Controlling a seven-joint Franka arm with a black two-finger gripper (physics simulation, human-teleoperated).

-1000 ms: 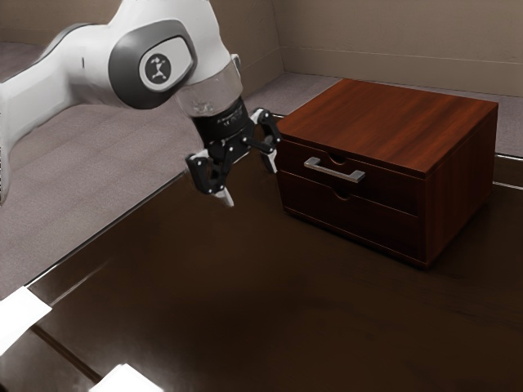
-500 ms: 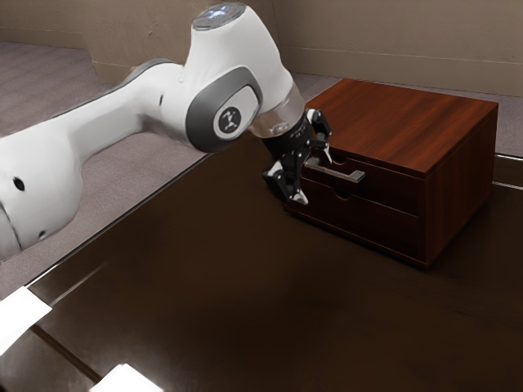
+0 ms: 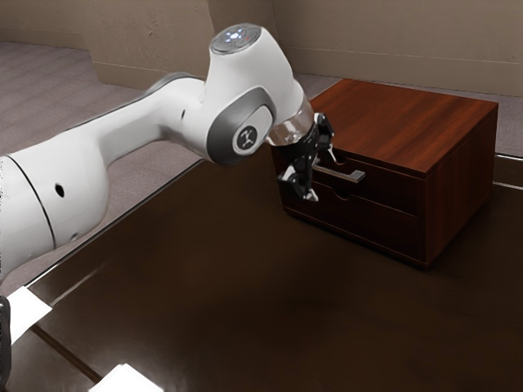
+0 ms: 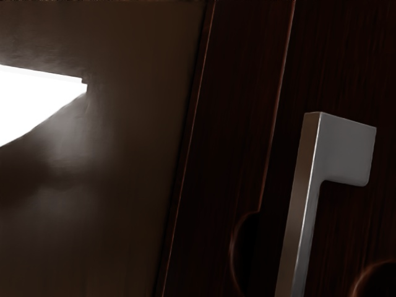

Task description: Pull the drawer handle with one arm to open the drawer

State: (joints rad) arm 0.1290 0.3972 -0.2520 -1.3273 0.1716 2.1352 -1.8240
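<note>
A dark red wooden cabinet with two drawers stands on the dark table at the exterior view's right. The upper drawer looks flush with the cabinet front and carries a silver bar handle. My gripper is open at the handle's end nearer the arm, one fingertip below the bar and the other above it. That end of the bar is hidden behind the hand. In the wrist view the handle is very close, with the drawer front behind it.
The dark table stretches in front of the cabinet. White sheets lie at its near corner on the exterior view's left. A grey carpeted floor and beige walls lie beyond.
My arm has swung toward the exterior view's right, carrying the open gripper from open table space up to the end of the upper drawer's handle. The drawer has not moved.
</note>
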